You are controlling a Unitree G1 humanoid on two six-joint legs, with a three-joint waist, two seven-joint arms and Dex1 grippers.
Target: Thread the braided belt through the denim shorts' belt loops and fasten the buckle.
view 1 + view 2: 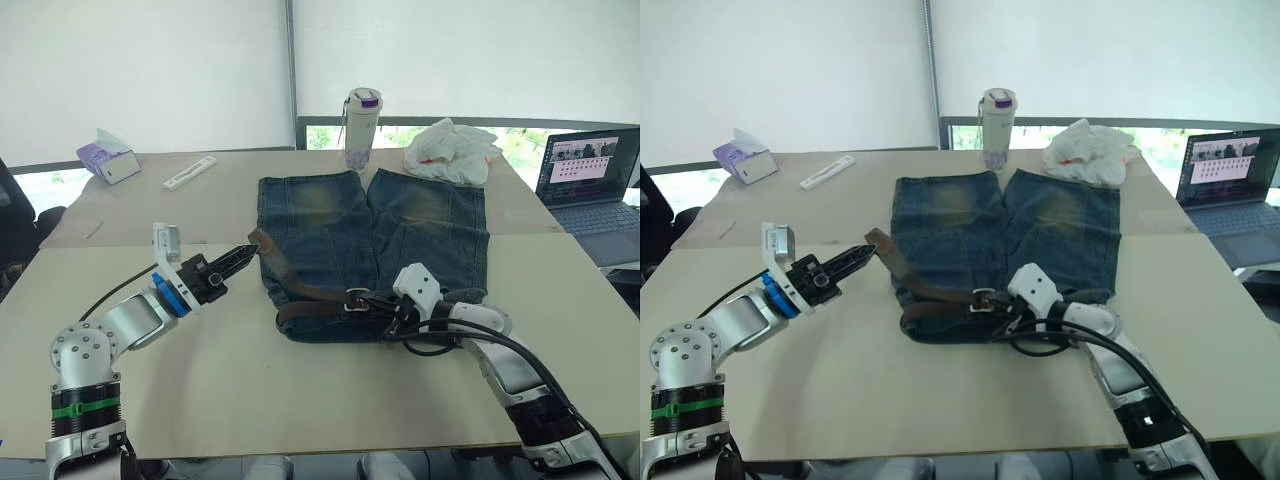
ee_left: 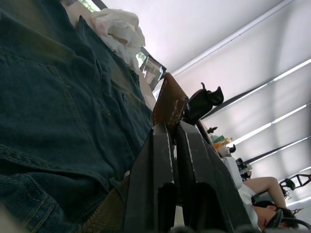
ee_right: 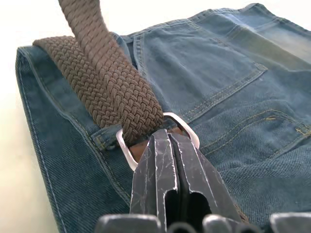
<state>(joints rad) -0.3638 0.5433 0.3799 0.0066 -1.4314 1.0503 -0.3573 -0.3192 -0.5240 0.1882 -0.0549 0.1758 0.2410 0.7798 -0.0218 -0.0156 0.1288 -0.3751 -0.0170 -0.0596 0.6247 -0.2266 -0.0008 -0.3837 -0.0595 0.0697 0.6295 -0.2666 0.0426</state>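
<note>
Both grippers were closed: left gripper [image 1: 243, 254] on braided belt [image 1: 300, 292] tip, right gripper [image 3: 165, 141] at buckle [image 3: 127, 150], w/ denim shorts [image 1: 420, 235] beneath.

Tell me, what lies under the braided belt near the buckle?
The denim shorts lie under the braided belt; one belt loop shows beside the buckle. Anything beneath the strap is covered.

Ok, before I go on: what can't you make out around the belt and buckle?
- Prong of the silver metal buckle: right wrist view, covered by the right gripper.
- Blue denim shorts, belt loops past the buckle: head views, too small.
- Brown braided belt, its tip: right wrist view, out of frame.
</note>
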